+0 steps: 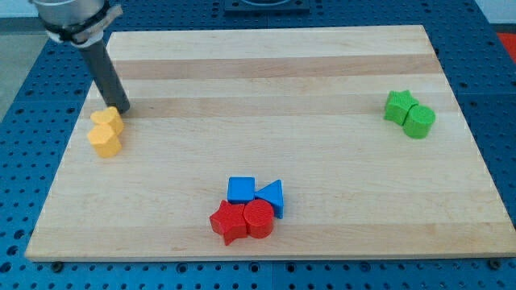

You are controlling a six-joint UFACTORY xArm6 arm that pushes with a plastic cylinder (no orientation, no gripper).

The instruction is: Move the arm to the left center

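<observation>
My tip (121, 109) rests on the wooden board (266, 72) at its left edge, touching the upper of two yellow blocks (106, 132). I carry no jaws, only the rod. Right of them, blue cube (240, 189), blue triangle (272, 196), red star (227, 221) and red cylinder (259, 218) cluster; green star (398, 105) and green cylinder (418, 121) farther right.

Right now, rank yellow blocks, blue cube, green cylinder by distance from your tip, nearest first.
My tip sits at the view's left.
1. Yellow blocks, left edge, right beside the tip.
2. Blue cube, bottom centre.
3. Green cylinder, far right.
</observation>
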